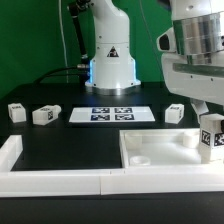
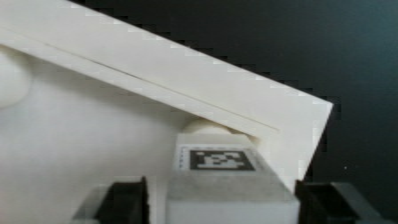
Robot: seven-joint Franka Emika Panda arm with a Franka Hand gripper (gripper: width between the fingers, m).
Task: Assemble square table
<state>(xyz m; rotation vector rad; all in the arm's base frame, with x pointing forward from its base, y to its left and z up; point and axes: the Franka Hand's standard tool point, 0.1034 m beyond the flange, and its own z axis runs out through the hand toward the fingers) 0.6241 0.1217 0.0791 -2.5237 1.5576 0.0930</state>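
Note:
The white square table top (image 1: 150,152) lies at the exterior view's right front, rim up. One white tagged leg (image 1: 212,138) stands upright in its right corner socket. In the wrist view that leg (image 2: 221,160) rises from the corner of the table top (image 2: 107,120), tag facing the camera. My gripper (image 1: 208,118) hangs straight over it. Its jaws sit astride the leg's upper part (image 2: 224,198), and a thin dark gap shows beside one of the fingers (image 2: 331,200), so they stand open. Three more loose legs (image 1: 15,112) (image 1: 42,115) (image 1: 175,113) lie on the black table.
The marker board (image 1: 112,114) lies flat in front of the robot base (image 1: 108,60). White border rails (image 1: 20,158) run along the front and left edges. A cable trails behind the loose legs on the left.

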